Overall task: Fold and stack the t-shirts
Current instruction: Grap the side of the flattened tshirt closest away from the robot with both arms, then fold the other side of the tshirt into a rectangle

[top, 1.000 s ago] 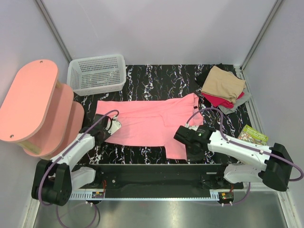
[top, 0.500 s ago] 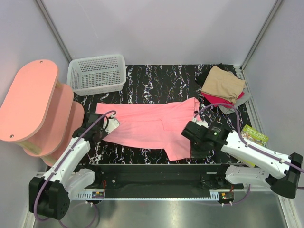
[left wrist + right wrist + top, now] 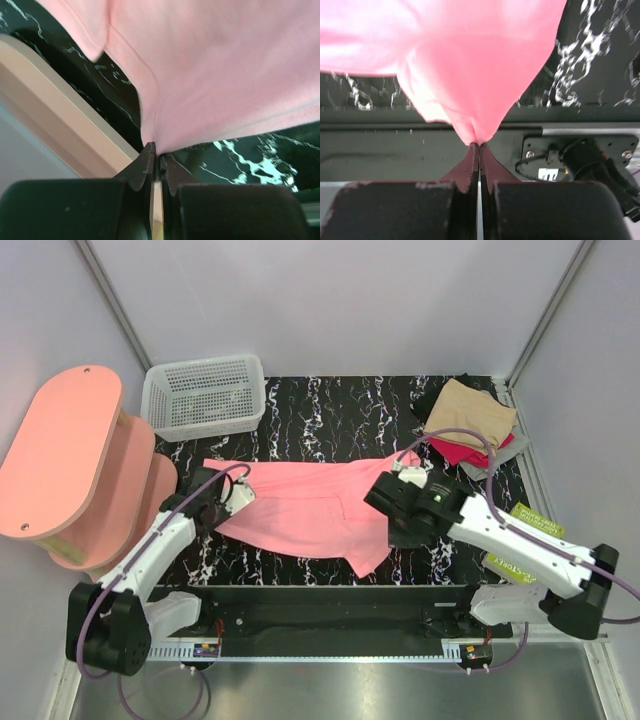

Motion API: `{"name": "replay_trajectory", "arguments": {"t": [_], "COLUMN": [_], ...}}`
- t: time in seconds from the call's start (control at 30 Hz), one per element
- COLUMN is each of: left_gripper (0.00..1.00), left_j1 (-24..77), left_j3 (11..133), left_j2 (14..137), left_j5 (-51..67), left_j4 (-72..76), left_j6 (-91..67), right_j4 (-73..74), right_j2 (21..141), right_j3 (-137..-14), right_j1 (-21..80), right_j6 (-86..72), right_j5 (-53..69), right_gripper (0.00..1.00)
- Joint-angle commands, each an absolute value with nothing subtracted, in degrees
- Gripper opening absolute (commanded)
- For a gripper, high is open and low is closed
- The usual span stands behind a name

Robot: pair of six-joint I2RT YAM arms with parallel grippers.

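At the left edge of the desk (image 3: 330,405), a black slab veined with white like marble, stands the smooth pink stool (image 3: 60,460) with its oval top, and at the far left corner sits the white plastic basket (image 3: 205,395), a lattice of small holes. The left pincer (image 3: 156,159) is closed tight on the left hem of the pink shirt (image 3: 310,510), the stitched edge of the soft cloth drawn into a point between its dark fingers. A second ago the shirt lay spread flatter across the middle of the desk, its near hem reaching about as close to the near edge; now it is narrower and tapered, raised at both ends, with one loose flap drooping toward the near edge on the right. The right pincer (image 3: 479,146) is likewise clamped on a gathered fold of the pink cloth, which balloons above its tips, and it has moved away from the near edge, its arm now swung across the green book (image 3: 543,524) by the right edge. At the far right corner the folded shirts (image 3: 468,420) lie heaped as before, tan on top, red, grey and black beneath
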State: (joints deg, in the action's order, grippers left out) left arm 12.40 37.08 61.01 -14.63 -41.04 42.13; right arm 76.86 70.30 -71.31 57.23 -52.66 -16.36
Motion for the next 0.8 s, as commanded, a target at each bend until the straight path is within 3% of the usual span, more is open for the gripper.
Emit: {"name": "replay_trajectory", "arguments": {"t": [0.0, 0.3, 0.63, 0.67, 0.77], "left_gripper": [0.06, 0.05, 0.06, 0.1, 0.38], "left_j1": [11.34, 7.47, 7.12, 7.12, 7.12], "left_j3": [43.67, 57.03, 57.66, 57.4, 56.34], "left_j2": [67.66, 81.99, 84.9, 85.34, 86.39], "left_j5": [-13.89, -14.15, -14.41, -14.41, -14.68], "left_j4": [-33.76, -32.43, -31.38, -31.29, -30.24], "left_j6": [45.17, 48.95, 49.84, 49.83, 49.4], "right_j4": [75.95, 68.47, 62.67, 62.32, 60.47], "right_j2": [77.5, 83.49, 93.16, 94.9, 98.94], "right_j3": [-77.25, -83.23, -90.25, -90.61, -92.02], "right_j1": [51.96, 36.49, 29.36, 29.01, 27.34], "right_j6": [-46.42, -35.35, -30.68, -30.33, -29.45], "right_j5": [-23.2, -22.5, -18.81, -18.55, -17.23], "right_gripper": [0.0, 0.0, 0.0, 0.0, 0.0]}}
